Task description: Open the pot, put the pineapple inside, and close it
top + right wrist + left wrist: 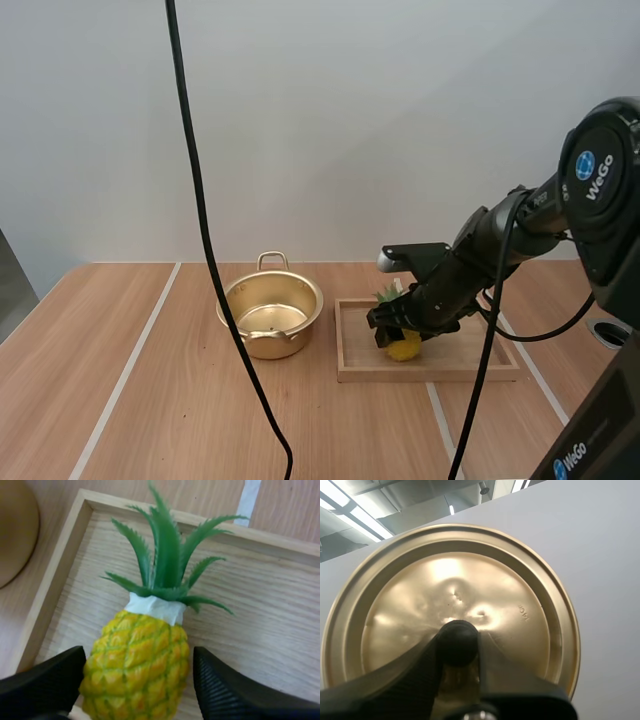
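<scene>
The golden pot [270,315] stands open on the table, left of the wooden tray [470,365]. Its golden lid [510,595] is held up in the air, and my left gripper [457,652] is shut on its black knob [457,639]. A yellow pineapple [404,348] with green leaves lies in the tray's left end. My right gripper [395,330] is lowered over it. Its fingers stand open on either side of the pineapple [137,670], close to its body, in the tray [250,610].
The pot's rim [15,530] lies just beyond the tray's edge beside the pineapple. White stripes [130,370] run across the wooden table. The right half of the tray is bare.
</scene>
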